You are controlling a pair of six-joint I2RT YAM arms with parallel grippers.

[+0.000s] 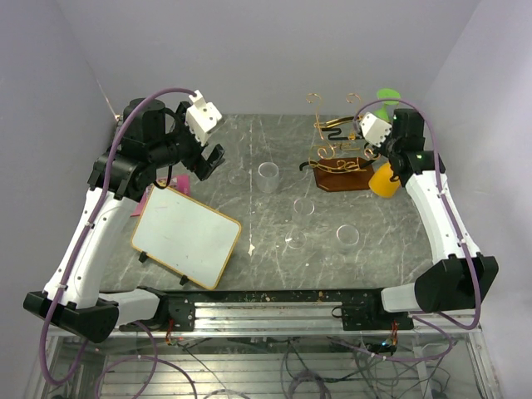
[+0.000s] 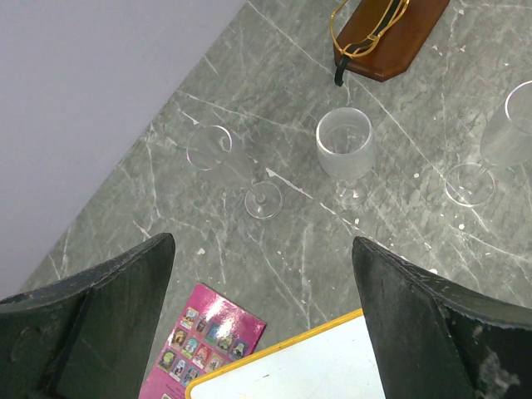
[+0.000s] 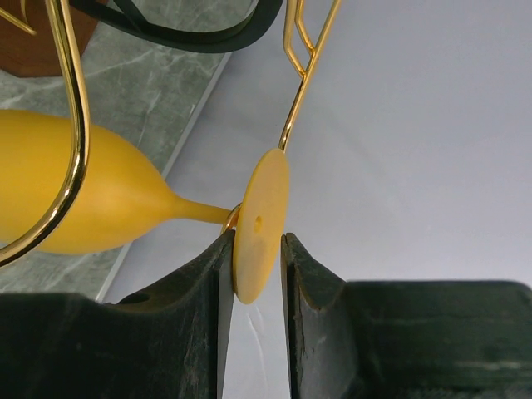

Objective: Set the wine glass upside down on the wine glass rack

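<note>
A yellow wine glass (image 1: 383, 179) hangs bowl-down at the right end of the wine glass rack (image 1: 336, 143), a gold and black wire stand on a reddish-brown base (image 1: 341, 177). In the right wrist view its stem sits in a gold wire hook (image 3: 76, 125) and its round foot (image 3: 260, 218) stands between the jaws of my right gripper (image 3: 253, 238). The left finger touches the foot; a thin gap shows at the right finger. My left gripper (image 1: 212, 162) is open and empty above the table's left side, far from the rack (image 2: 391, 37).
Three clear wine glasses stand upright mid-table (image 1: 268, 176) (image 1: 303, 208) (image 1: 347, 237). A yellow-framed whiteboard (image 1: 187, 235) lies at front left over a pink booklet (image 2: 204, 337). A green object (image 1: 387, 96) sits behind the rack. Walls close in on three sides.
</note>
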